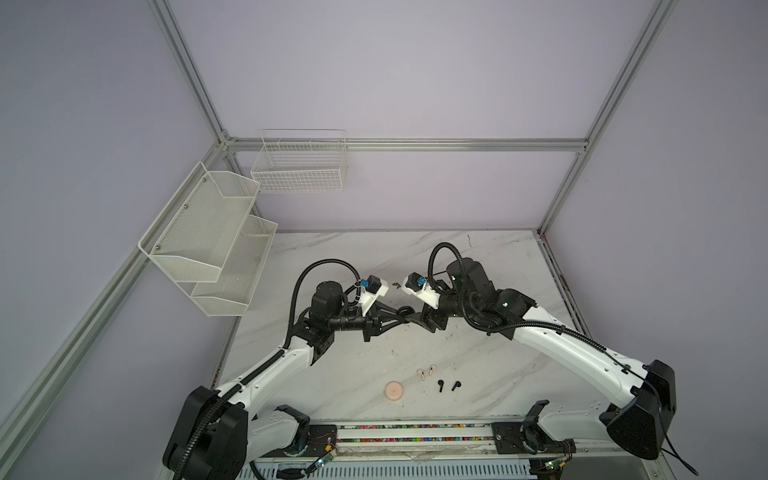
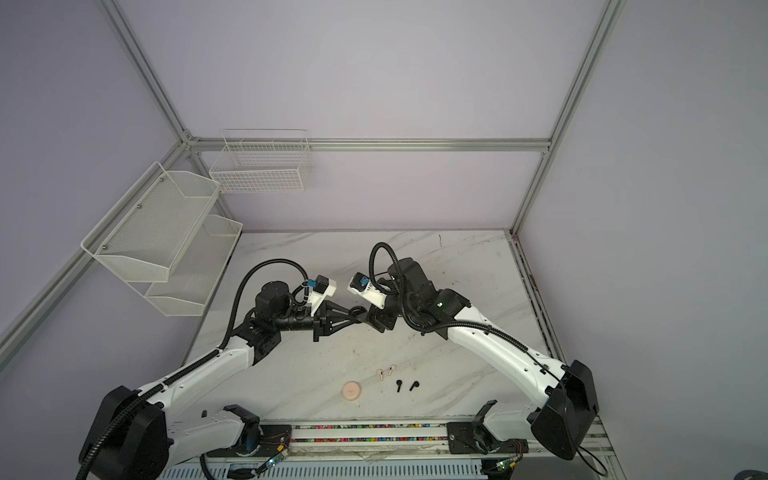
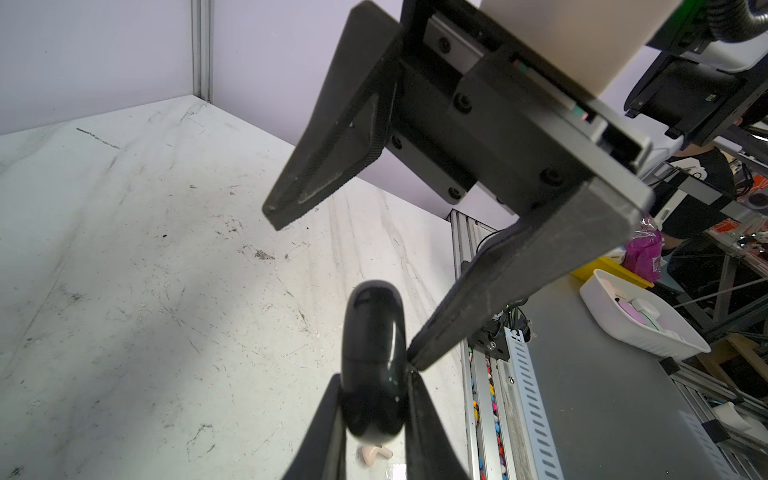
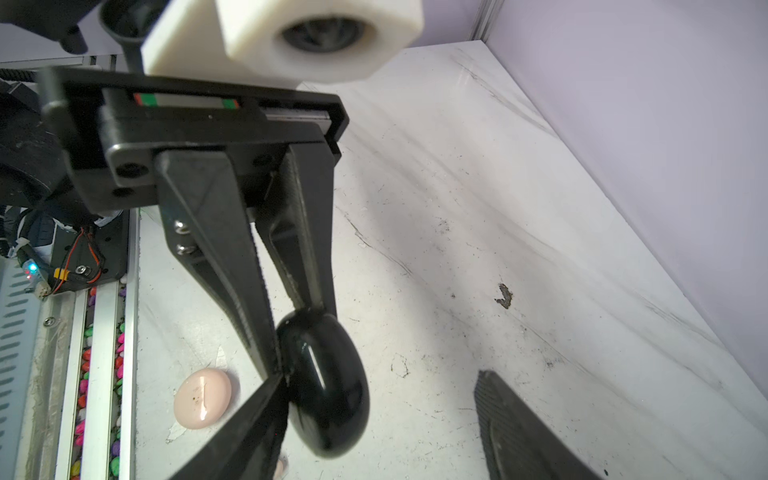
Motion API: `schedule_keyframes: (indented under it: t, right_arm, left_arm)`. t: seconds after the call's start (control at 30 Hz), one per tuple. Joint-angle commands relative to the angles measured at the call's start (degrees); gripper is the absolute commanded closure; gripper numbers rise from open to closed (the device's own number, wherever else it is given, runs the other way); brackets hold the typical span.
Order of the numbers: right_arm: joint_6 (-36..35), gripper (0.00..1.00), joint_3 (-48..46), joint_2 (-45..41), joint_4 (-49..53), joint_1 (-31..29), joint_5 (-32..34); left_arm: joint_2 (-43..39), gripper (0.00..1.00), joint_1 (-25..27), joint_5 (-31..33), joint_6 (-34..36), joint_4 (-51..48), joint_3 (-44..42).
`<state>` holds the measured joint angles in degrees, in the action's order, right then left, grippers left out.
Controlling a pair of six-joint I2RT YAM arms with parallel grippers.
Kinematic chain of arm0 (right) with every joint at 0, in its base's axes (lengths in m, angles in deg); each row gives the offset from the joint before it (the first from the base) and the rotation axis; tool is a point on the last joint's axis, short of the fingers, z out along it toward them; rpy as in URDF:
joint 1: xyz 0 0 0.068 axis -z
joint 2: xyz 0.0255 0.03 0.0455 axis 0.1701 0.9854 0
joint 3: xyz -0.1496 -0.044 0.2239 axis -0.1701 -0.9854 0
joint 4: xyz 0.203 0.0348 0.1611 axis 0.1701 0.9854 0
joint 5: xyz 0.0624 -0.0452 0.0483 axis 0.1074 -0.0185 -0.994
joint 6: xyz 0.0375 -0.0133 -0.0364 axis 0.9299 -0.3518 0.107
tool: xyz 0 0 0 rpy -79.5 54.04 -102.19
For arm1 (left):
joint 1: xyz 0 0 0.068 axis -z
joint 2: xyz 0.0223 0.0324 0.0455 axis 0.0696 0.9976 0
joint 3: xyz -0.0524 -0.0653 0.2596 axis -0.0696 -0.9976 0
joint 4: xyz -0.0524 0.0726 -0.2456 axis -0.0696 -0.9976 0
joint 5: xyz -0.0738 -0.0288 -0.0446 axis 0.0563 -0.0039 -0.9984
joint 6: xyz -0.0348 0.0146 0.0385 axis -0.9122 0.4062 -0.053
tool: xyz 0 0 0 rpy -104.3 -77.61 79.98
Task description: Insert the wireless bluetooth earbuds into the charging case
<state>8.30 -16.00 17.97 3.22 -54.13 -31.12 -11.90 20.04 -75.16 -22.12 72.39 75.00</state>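
glossy black oval case (image 3: 372, 332) in l gripper (image 3: 374, 399), scuffed marble table (image 3: 145, 249)

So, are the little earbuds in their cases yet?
Nothing is in yet. The left tool grips the black case above the table, lid apparently shut; the open right tool has a fingertip at its edge. Waiting to go in: two black earbuds and two pink earbuds, lying on the table by the pink case.

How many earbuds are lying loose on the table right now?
4, all on the table: left pink earbud, right pink earbud, and slightly nearer the front edge, left black earbud, right black earbud. More may be hidden inside the pink case or black case.
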Motion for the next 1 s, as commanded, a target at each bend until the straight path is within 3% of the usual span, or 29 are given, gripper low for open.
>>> schedule_keyframes:
  t: [0.0, 0.97]
  right_arm:
    - [-0.56, 0.26, 1.71, -0.86, -0.99, 0.04, 2.45]
    - [0.96, 0.27, 3.04, -2.1, 0.87, 0.65, 7.42]
  left_arm:
    - [-0.36, 1.0, 0.23, -2.24, 0.21, 1.6, -1.92]
    - [-0.88, 1.0, 0.58, -2.22, 1.45, -0.55, -1.87]
